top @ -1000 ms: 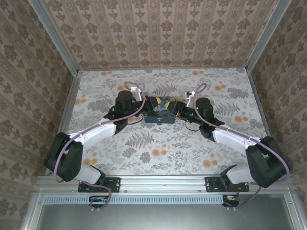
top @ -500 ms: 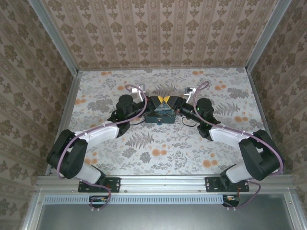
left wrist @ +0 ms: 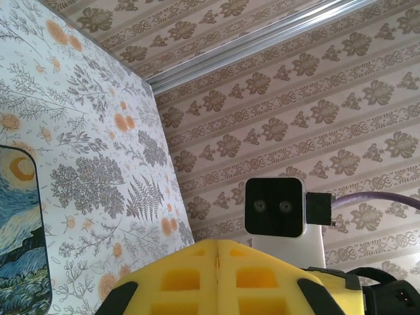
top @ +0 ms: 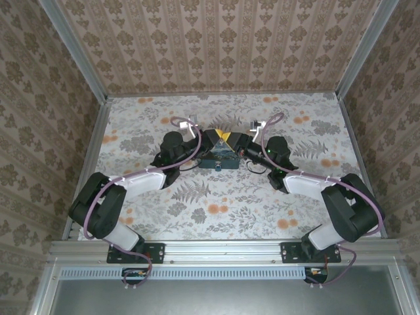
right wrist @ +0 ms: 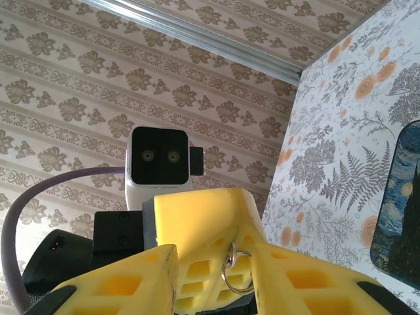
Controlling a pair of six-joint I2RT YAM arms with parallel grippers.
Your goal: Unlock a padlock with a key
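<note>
The padlock is too small to pick out; a metal ring [right wrist: 236, 270] sits over the box [top: 220, 159], against the left tool [left wrist: 216, 244], pressed together. The right tool [right wrist: 213, 252] straddles both; its grip cannot be told.

No text, label, brand, number or sign can be read in any of the views.
</note>
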